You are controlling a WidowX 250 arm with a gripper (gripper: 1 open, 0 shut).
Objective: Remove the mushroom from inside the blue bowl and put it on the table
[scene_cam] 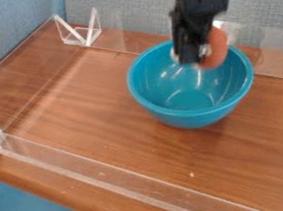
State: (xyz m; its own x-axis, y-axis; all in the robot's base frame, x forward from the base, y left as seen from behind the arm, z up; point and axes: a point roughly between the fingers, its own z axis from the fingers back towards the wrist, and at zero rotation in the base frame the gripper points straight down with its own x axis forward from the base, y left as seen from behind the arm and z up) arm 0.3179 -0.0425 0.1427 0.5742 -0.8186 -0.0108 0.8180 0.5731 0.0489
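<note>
Black end effector point(201, 50) clamped on mushroom point(212, 46), above blue bowl point(194, 94).

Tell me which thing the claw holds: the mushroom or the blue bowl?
The mushroom: its reddish-brown cap shows between the claw fingers above the blue bowl, which sits on the table.

- The hand point(200, 48), blurred, hangs over the far rim of the blue bowl point(185, 106), closed on the mushroom point(212, 44).
- The bowl sits on the wood-grain bench point(76, 98), edged by clear acrylic walls point(85, 30).
</note>
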